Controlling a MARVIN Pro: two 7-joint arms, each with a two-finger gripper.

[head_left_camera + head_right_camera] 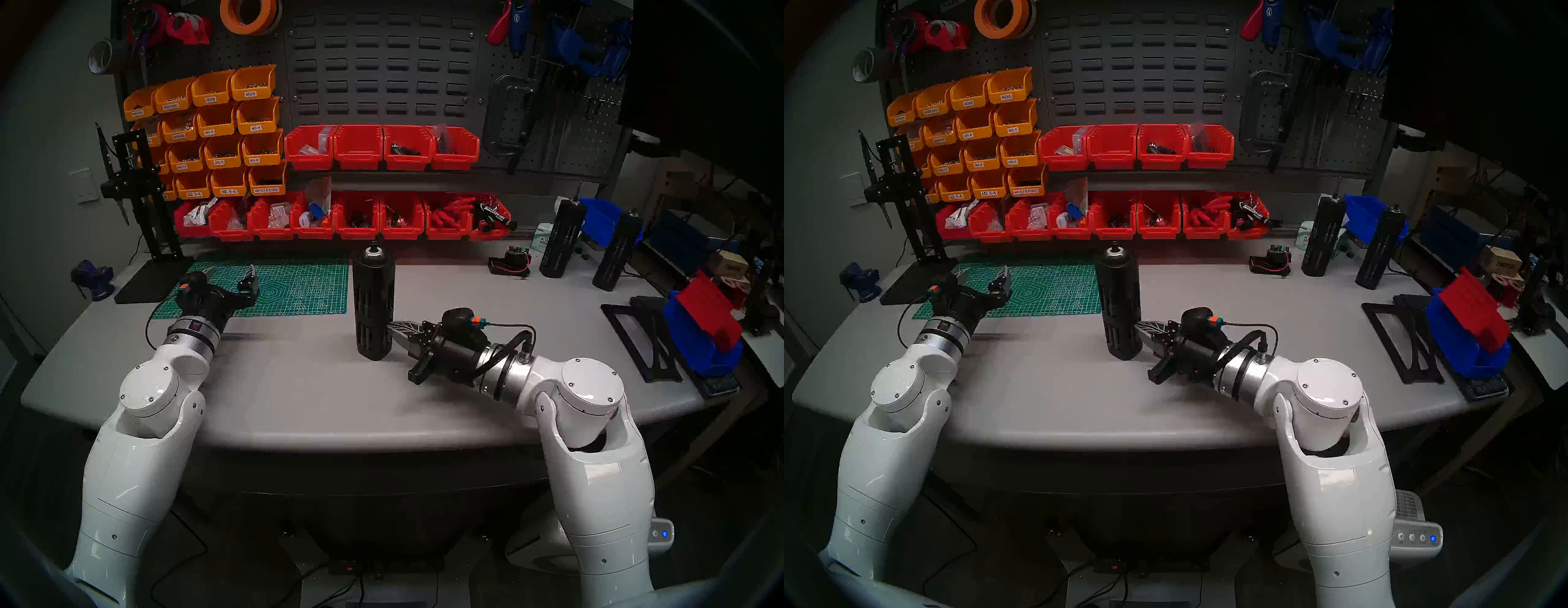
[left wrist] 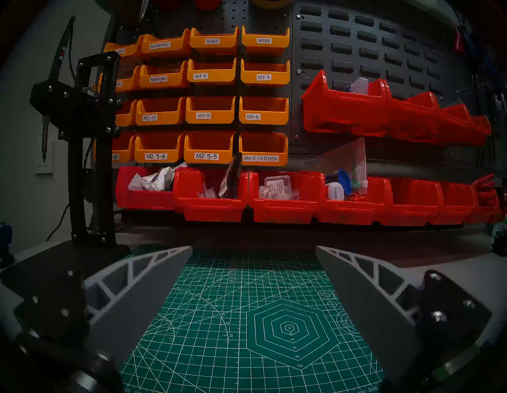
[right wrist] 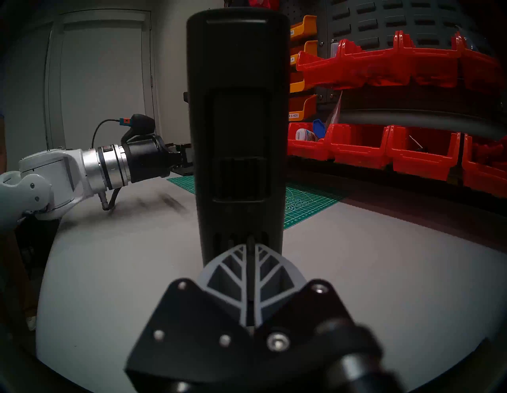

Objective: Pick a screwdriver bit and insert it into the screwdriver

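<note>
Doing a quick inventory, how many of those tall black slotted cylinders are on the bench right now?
3: one black cylinder stands mid-table at the right gripper, and two stand at the far right. Others may be hidden.

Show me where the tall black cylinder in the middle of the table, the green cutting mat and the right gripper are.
tall black cylinder (image 1: 373, 305): head left view, middle of its slotted side.
green cutting mat (image 1: 297, 288): head left view, bare printed surface.
right gripper (image 3: 251, 253): right wrist view, closed fingertips.
</note>
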